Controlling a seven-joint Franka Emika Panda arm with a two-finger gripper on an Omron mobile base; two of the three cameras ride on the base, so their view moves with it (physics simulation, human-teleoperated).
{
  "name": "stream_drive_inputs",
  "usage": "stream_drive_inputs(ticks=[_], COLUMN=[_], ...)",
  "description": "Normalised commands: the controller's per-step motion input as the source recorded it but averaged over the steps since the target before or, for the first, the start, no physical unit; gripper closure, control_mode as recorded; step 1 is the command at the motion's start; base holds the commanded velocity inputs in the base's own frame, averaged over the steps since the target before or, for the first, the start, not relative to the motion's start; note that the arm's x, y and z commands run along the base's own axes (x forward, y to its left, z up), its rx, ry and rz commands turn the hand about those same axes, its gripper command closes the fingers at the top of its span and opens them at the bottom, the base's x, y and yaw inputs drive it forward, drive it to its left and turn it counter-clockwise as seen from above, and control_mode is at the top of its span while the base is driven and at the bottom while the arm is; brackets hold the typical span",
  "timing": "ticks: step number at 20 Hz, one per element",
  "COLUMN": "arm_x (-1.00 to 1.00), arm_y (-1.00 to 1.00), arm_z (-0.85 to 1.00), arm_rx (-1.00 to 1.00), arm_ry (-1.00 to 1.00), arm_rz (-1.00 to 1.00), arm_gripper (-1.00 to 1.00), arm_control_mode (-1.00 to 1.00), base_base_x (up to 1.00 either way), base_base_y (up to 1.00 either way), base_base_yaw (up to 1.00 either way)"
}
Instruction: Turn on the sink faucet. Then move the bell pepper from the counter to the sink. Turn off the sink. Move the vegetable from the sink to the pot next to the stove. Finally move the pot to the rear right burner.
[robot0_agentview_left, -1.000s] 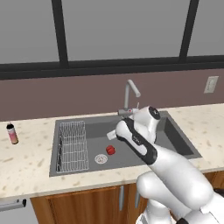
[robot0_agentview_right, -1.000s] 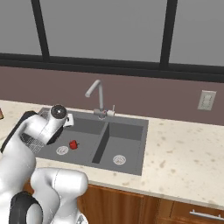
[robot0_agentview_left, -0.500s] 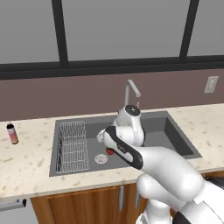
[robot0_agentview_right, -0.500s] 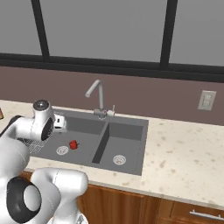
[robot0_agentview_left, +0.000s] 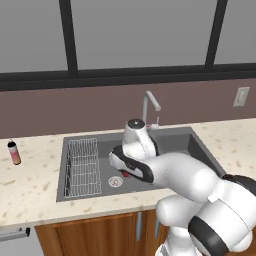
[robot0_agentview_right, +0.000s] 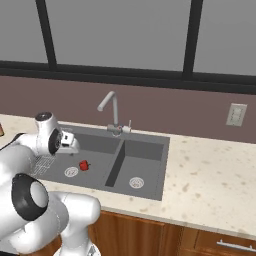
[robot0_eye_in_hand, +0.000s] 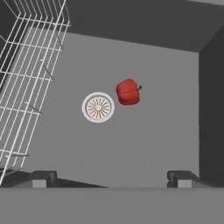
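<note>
- Left base view looks forward and down from behind the arm's left, onto the sink (robot0_agentview_left: 200, 150).
- Right base view mirrors it; both share the faucet (robot0_agentview_right: 111, 111).
- Hand view stares down, close, into the basin with the bell pepper (robot0_eye_in_hand: 127, 92).

Below the wide-open claw (robot0_eye_in_hand: 112, 178), bare dark grey basin floor (robot0_eye_in_hand: 144, 144) lies open up to the small squat red bell pepper (robot0_eye_in_hand: 127, 92). The round white drain (robot0_eye_in_hand: 98, 107) sits just beside it. The white wire rack (robot0_eye_in_hand: 30, 74) crowds one side, the basin's dividing wall (robot0_eye_in_hand: 211, 100) the other.
</note>
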Motion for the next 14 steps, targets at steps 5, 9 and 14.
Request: stream_drive_inputs(ticks=[5,9,14], arm_x=[0.22,0.23,0.17], arm_y=[-0.12,-0.1,0.0], arm_z=[-0.21,-0.25,-0.26], arm_rx=[-0.12,-0.08,-0.06], arm_ry=[0.1,0.05,0.01], arm_rz=[-0.03,0.0,0.0], arm_gripper=[-1.0,-1.0,-1.0], arm_control_mode=[-1.0,-1.0,-1.0], base_base_x=[0.0,0.0,0.0], base_base_y=[0.0,0.0,0.0], base_base_yaw=[0.0,0.0,0.0])
